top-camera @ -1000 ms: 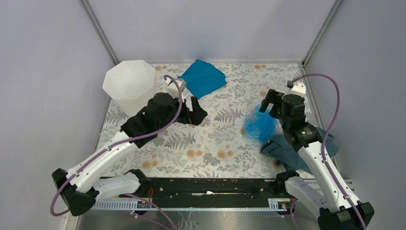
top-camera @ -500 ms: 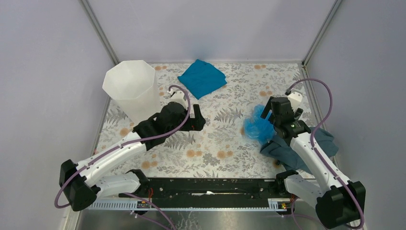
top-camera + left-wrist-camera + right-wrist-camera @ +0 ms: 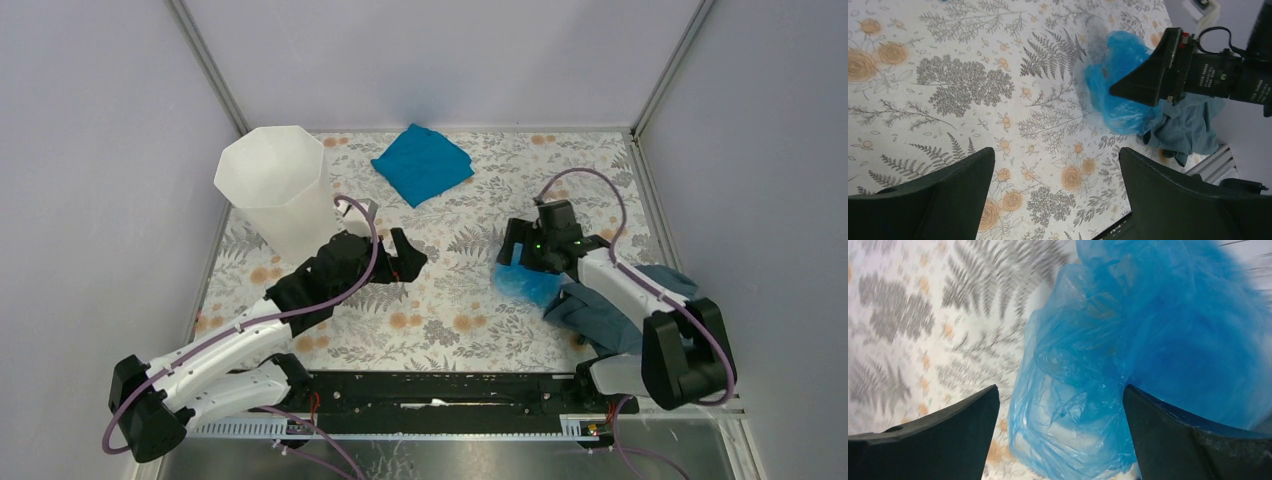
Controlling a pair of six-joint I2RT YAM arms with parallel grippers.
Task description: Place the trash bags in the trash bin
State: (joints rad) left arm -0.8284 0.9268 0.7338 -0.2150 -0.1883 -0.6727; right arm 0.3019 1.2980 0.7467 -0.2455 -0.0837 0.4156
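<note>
The trash bag [image 3: 527, 284], a crumpled light-blue film bag, lies on the floral table cover [image 3: 450, 310] at the right side. It is well apart from the trash bin [image 3: 272, 188], which stands upright at the far left. The right gripper [image 3: 515, 257] is down at the bag with its jaws spread wide. From above, both its fingers show, with blue film between them.

The right wrist view confirms that. The right gripper [image 3: 1058, 390] straddles the bag [image 3: 1108, 365], with the glossy, see-through film bunched between the two dark fingers. The film presses up against the right-hand finger [image 3: 1193, 440], while table cover shows beside the left-hand one. That view is smeared with blur at its edges.

The left wrist view adds the side-on picture. One black finger of the right gripper [image 3: 1148, 80] lies across the top of the bag [image 3: 1113, 100]. A dull grey-blue cloth [image 3: 1193, 127] is heaped just beside the bag, touching its near right edge.

The left gripper [image 3: 402, 256] hovers over bare cover near the middle of the table, close to the bin's base. Its jaws are wide apart and nothing is between them [image 3: 1055, 152].

Only the overhead view shows the bin and a teal-blue cloth [image 3: 422, 163] lying flat at the far edge.
</note>
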